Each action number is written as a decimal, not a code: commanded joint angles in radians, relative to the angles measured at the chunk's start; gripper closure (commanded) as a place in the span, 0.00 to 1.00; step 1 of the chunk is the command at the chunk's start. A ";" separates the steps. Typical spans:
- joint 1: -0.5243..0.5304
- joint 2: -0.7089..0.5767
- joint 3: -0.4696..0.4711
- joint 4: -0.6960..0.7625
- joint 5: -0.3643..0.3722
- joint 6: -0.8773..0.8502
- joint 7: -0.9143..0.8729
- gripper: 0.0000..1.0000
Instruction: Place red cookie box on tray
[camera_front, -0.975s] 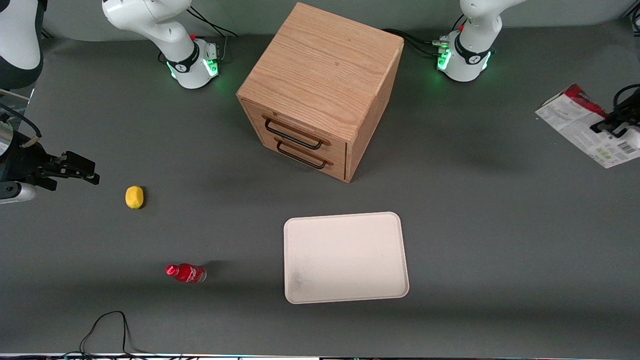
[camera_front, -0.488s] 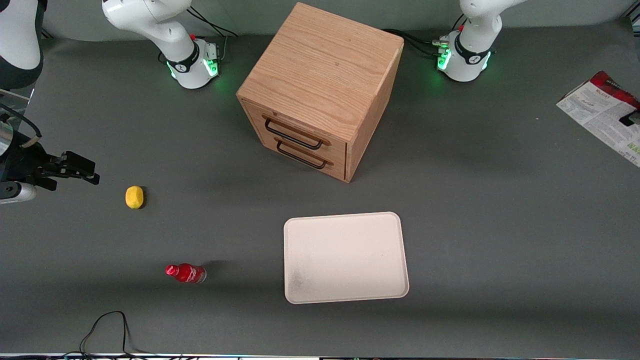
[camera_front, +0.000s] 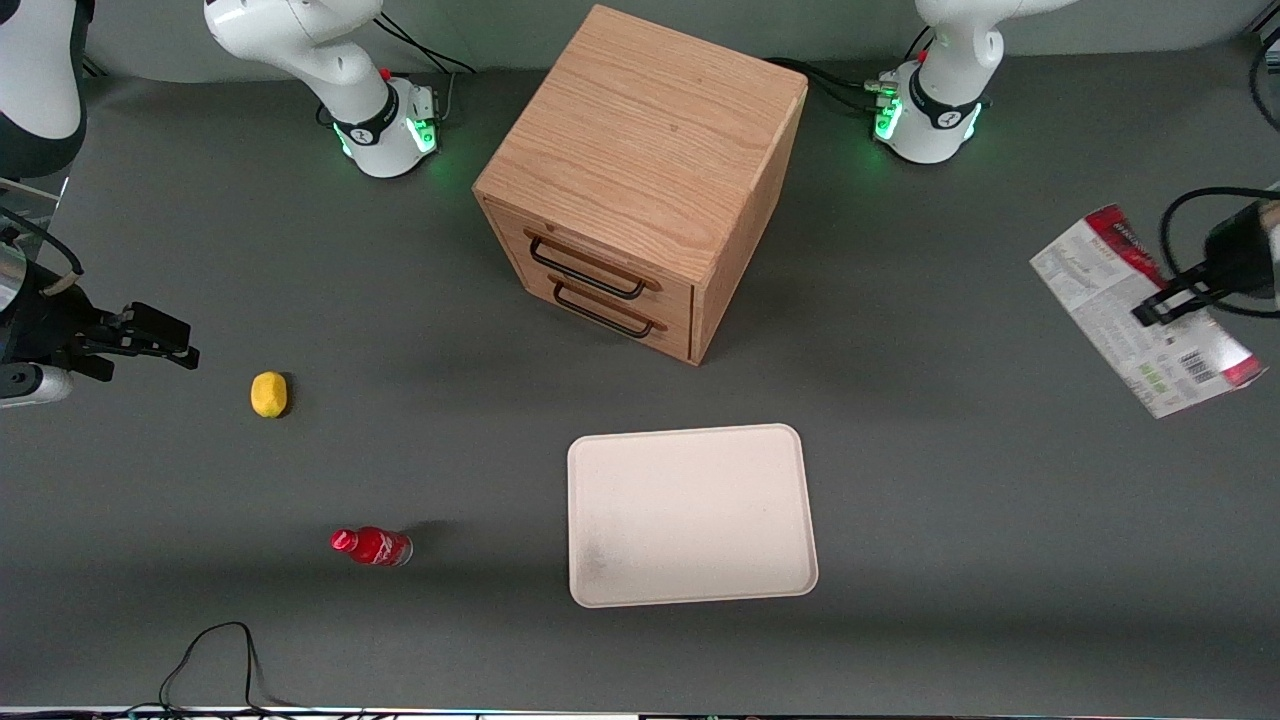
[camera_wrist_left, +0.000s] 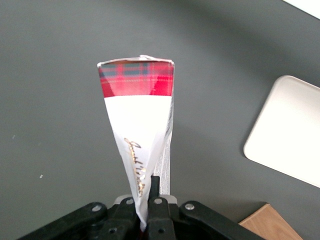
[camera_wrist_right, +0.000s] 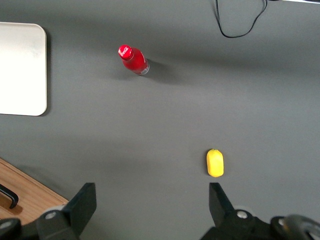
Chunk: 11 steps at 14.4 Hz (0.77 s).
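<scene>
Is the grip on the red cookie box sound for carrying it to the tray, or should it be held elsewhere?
The left gripper is shut on the red cookie box across its thin dimension, near the middle of its length, so the carton sticks out on both sides of the fingers, above the table. For a flat carton, pinching across the thin faces suits; this hold near its middle will probably swing less on the way to the tray.

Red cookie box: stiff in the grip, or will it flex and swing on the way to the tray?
The red cookie box is thin and flat, pinched at one edge by the gripper, so it will probably flex and swing. It looks light. Laid flat on the tray, it should not tip.
</scene>
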 joint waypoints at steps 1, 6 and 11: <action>-0.135 0.129 0.018 0.195 0.047 -0.046 -0.005 1.00; -0.294 0.296 0.021 0.412 0.066 -0.098 -0.006 1.00; -0.450 0.445 0.052 0.547 0.074 -0.091 -0.066 1.00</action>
